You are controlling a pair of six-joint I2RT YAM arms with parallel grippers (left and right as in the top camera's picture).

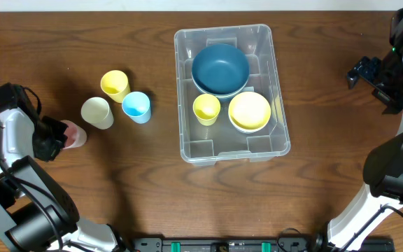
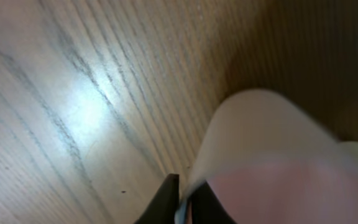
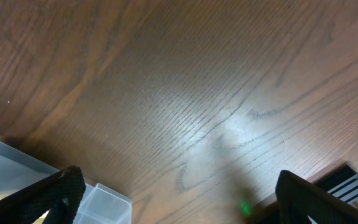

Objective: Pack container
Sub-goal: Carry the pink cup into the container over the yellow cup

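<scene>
The clear plastic container (image 1: 184, 91) stands at the table's middle, holding a dark blue bowl (image 1: 220, 68), a yellow cup (image 1: 206, 108) and a yellow bowl (image 1: 249, 110). At the far left a pink cup (image 1: 75, 134) stands on the table, and my left gripper (image 1: 60, 135) is shut on its rim. The left wrist view shows the pink cup (image 2: 278, 155) close up, its thin wall pinched between the dark jaws of the left gripper (image 2: 184, 208). My right gripper (image 1: 359, 73) hangs open to the right of the container, with nothing between its fingers (image 3: 64, 193). A corner of the container (image 3: 98, 202) shows in the right wrist view.
Three more cups stand left of the container: a yellow cup (image 1: 115, 85), a light blue cup (image 1: 136, 106) and a pale green cup (image 1: 96, 112), the last one close to the pink cup. The table's right edge (image 3: 328, 180) lies near the right gripper.
</scene>
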